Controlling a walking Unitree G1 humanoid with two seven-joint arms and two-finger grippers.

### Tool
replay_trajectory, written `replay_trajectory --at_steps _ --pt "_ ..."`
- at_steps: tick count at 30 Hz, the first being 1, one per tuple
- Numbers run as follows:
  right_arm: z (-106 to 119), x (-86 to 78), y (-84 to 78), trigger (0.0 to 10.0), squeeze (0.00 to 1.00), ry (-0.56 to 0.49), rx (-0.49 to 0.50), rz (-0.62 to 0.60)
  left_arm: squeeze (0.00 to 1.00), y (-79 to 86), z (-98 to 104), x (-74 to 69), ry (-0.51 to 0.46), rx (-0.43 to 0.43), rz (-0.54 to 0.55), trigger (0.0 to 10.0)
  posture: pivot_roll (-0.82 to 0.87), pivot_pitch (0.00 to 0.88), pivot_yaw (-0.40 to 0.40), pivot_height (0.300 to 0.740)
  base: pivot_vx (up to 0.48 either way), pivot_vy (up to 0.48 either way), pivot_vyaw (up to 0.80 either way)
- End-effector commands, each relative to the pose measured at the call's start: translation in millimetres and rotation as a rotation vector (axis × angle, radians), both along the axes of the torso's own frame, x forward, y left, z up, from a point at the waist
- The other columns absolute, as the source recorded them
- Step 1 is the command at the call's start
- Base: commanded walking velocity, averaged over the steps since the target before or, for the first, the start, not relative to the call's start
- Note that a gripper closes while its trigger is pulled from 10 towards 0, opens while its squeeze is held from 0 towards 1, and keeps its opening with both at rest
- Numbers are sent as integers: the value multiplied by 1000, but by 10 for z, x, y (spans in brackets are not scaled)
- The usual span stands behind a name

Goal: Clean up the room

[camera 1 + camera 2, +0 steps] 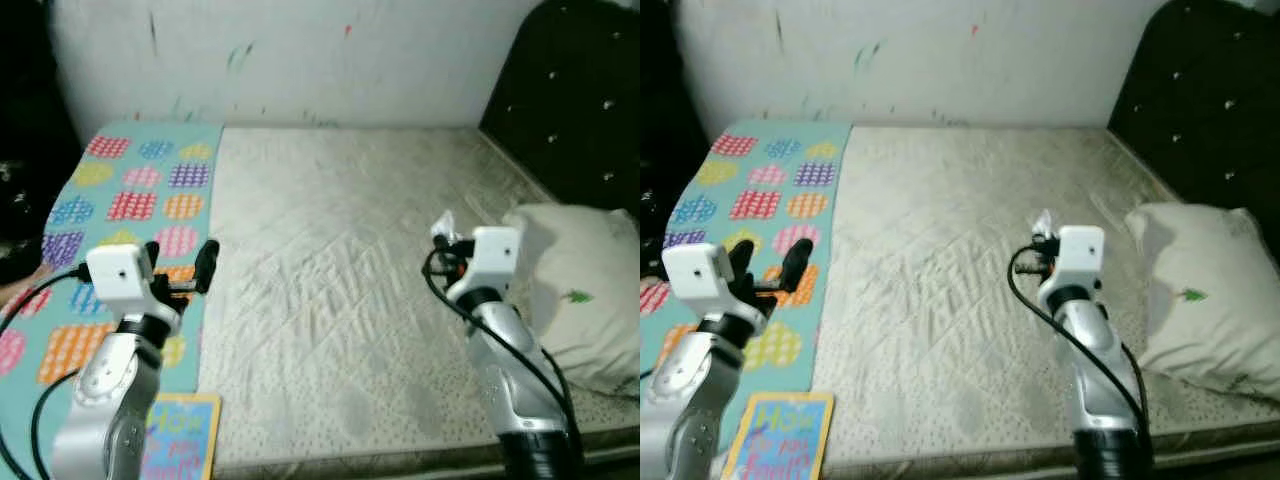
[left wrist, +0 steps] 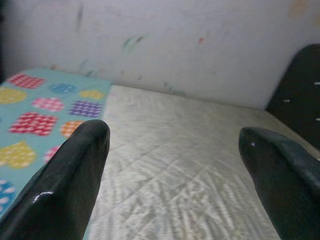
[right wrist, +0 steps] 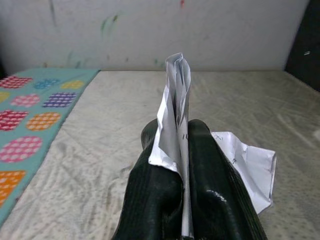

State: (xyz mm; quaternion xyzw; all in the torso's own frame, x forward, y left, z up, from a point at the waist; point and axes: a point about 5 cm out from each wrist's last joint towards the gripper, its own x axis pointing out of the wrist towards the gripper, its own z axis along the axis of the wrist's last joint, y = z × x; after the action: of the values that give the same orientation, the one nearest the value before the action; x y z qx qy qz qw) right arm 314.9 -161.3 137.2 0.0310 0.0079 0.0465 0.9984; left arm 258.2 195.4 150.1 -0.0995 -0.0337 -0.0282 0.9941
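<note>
While our right gripper (image 3: 182, 165) pinches crumpled paper (image 3: 175, 100) mid-frame to clear the mattress (image 1: 340, 250), our left gripper (image 2: 175, 150) hovers wide, empty.

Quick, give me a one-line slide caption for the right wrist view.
Right end effector shut on a crumpled white paper, held above the bare mattress.

Silver arms, white wrist boxes, black cables, glossy black fingers (image 2: 65, 185).

the book (image 1: 777, 440) cover reads "how", rest unclear; marks on the paper (image 3: 215, 150) are illegible
</note>
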Motion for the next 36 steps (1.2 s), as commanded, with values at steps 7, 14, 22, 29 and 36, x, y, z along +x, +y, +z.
replay_trajectory --at_steps 7,14,22,29,36 --pt "21 0 -93 10000 0 -5 -10 -23 0 -52 5 8 1 -13 -25 10000 -28 0 -38 740 0 316 0" --pt "20 1 -84 10000 0 -5 -10 -20 0 -52 4 10 2 -18 -23 10000 -28 0 -38 740 0 468 0" --pt "20 7 -88 10000 0 -5 -12 -18 0 -53 -8 19 10 -25 -19 10000 -28 0 -40 740 0 480 0" --pt "19 6 -79 10000 0 -7 -6 -15 0 -50 -15 20 19 -25 -16 10000 -29 0 -40 740 0 480 0" --pt "20 4 -68 10000 0 -9 -9 -11 0 -47 -32 26 31 -36 -14 10000 -27 0 -40 740 0 480 0"
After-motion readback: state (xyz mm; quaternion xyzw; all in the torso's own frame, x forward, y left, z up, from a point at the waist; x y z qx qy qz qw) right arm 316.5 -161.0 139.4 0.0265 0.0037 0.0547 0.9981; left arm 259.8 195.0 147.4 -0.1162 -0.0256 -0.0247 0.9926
